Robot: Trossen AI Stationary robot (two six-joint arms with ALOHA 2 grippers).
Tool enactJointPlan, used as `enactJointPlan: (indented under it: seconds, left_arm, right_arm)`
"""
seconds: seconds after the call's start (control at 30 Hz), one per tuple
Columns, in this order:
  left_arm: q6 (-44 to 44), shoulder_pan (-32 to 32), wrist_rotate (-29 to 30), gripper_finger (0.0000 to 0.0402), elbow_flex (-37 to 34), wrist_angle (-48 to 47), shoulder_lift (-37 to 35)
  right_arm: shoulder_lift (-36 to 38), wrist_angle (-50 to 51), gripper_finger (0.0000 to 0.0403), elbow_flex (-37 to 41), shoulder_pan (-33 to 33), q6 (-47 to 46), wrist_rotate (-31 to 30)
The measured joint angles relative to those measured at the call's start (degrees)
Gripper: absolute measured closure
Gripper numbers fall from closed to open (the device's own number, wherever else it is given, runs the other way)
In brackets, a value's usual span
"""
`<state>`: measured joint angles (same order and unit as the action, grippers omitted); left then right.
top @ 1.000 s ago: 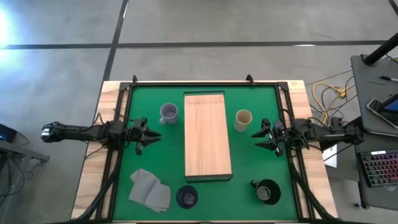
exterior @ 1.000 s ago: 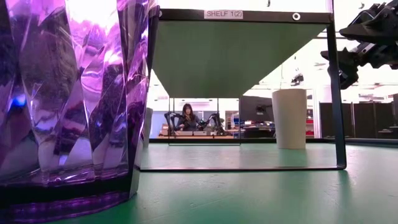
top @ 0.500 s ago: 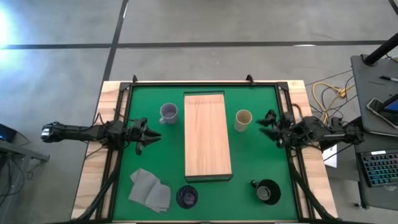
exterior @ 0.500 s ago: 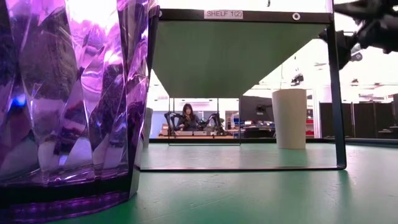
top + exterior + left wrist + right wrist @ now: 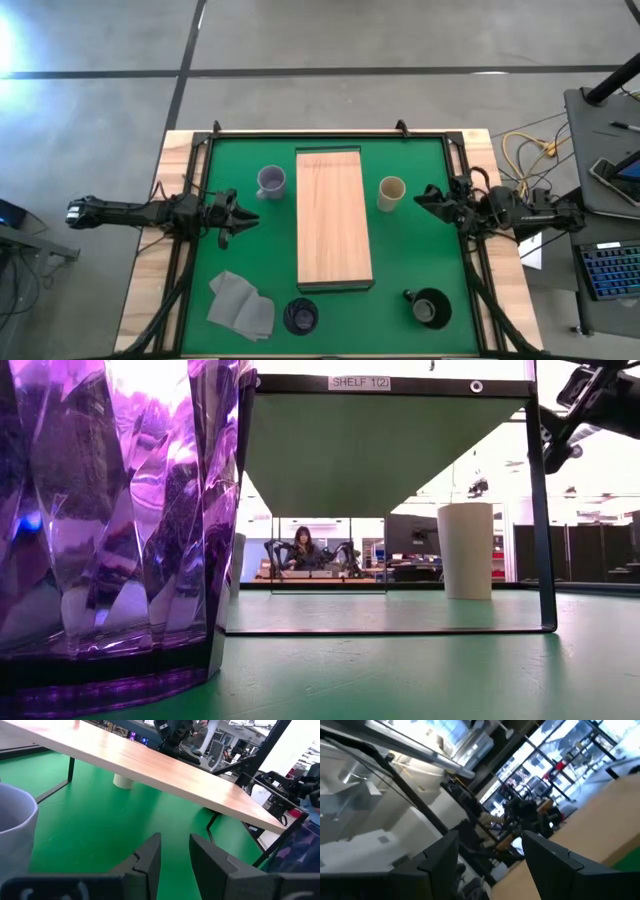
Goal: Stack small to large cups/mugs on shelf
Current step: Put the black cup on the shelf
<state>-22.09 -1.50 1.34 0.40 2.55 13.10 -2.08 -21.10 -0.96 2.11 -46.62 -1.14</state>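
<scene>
The wooden shelf (image 5: 330, 220) stands mid-table on dark legs. The lavender mug (image 5: 271, 182) stands on the green mat left of the shelf, and the beige cup (image 5: 391, 192) stands on the mat right of it. The black mug (image 5: 430, 308) stands at the near right. The purple tumbler (image 5: 300, 316) stands at the shelf's near end, close before the low camera (image 5: 120, 530). My left gripper (image 5: 240, 216) is open and empty, near the lavender mug (image 5: 15, 835). My right gripper (image 5: 425, 195) is open and empty, raised right of the beige cup (image 5: 465, 550).
A grey folded cloth (image 5: 240, 305) lies at the near left of the mat. A black frame (image 5: 180, 150) edges the mat. The shelf's dark leg frame (image 5: 545, 540) stands between the right gripper and the space under the board. A person sits in the room beyond the table.
My right gripper has risen and gone a little toward the table's far edge, beside the beige cup. It has turned about its wrist. In the low view it has climbed to the shelf board's height.
</scene>
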Motion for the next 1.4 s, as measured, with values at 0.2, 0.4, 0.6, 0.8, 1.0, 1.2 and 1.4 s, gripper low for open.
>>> enactJointPlan:
  seconds: [0.2, 0.4, 0.6, 0.8, 1.0, 1.2, 1.4]
  left_arm:
    - [0.0, 0.0, -0.2, 0.0314, 0.0, 0.0, 0.0]
    - [0.0, 0.0, -0.1, 0.0314, 0.0, 0.0, 0.0]
    - [0.0, 0.0, -0.1, 0.0314, 0.0, 0.0, 0.0]
    - [0.0, 0.0, 0.1, 0.0314, 0.0, -0.1, 0.0]
    - [0.0, 0.0, 0.1, 0.0314, 0.0, 0.0, 0.0]
    - [0.0, 0.0, 0.1, 0.0314, 0.0, 0.0, 0.0]
    - [0.0, 0.0, 0.0, 0.0314, 0.0, 0.0, 0.0]
  right_arm:
    - [0.0, -2.4, 0.0191, 0.0, 0.0, 2.4, -4.7]
    - [0.1, -7.1, 0.0191, 0.0, 0.0, -0.1, -15.5]
    - [-1.1, -8.4, 0.0191, 0.0, -0.1, -9.7, -26.2]
    - [-5.5, -12.3, 0.0191, -3.0, -1.0, -3.4, -31.4]
    - [-18.4, 10.0, 0.0191, -24.7, 1.0, 6.3, -26.9]
    - [-35.3, 69.6, 0.0191, -55.3, 2.7, 3.8, -21.6]
    - [-47.2, 105.2, 0.0191, -74.1, 7.2, 2.8, -14.3]
